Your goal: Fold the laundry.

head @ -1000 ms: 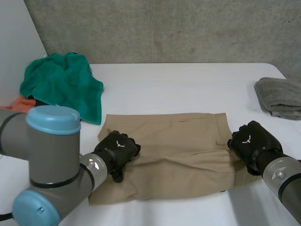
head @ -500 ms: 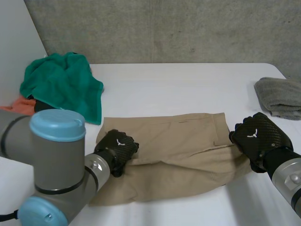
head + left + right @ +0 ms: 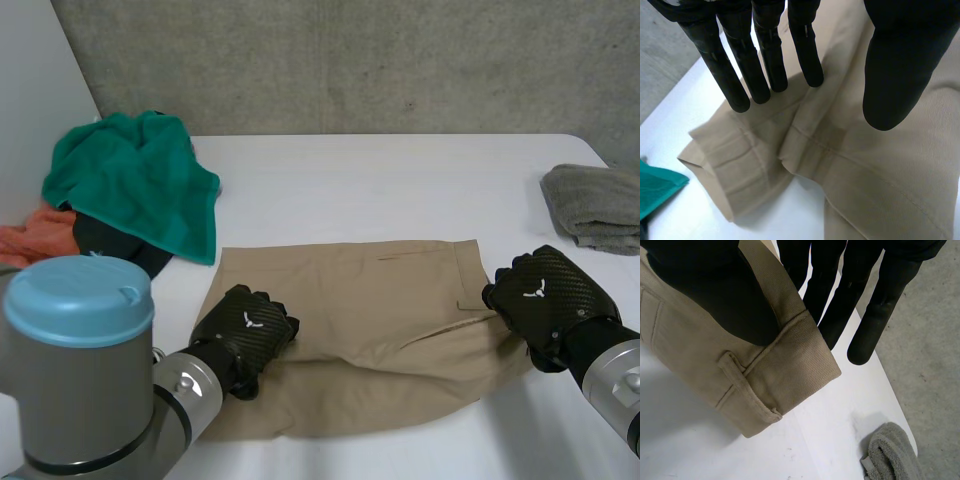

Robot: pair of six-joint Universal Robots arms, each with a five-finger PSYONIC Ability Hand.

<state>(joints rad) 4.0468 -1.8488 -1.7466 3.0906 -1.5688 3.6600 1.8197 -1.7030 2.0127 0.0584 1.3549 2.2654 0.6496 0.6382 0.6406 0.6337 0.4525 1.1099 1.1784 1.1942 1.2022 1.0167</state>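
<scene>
White table with tan shorts spread across it. Our left hand rests on the hem end, fingers straight and thumb apart. Our right hand pinches the waistband corner between thumb and fingers.

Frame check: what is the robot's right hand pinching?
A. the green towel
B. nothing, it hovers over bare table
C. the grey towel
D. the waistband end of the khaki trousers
D: the right wrist view shows the right hand pinching the belt-looped waistband of the khaki trousers, thumb on top, while the grey towel lies apart from it.
</scene>
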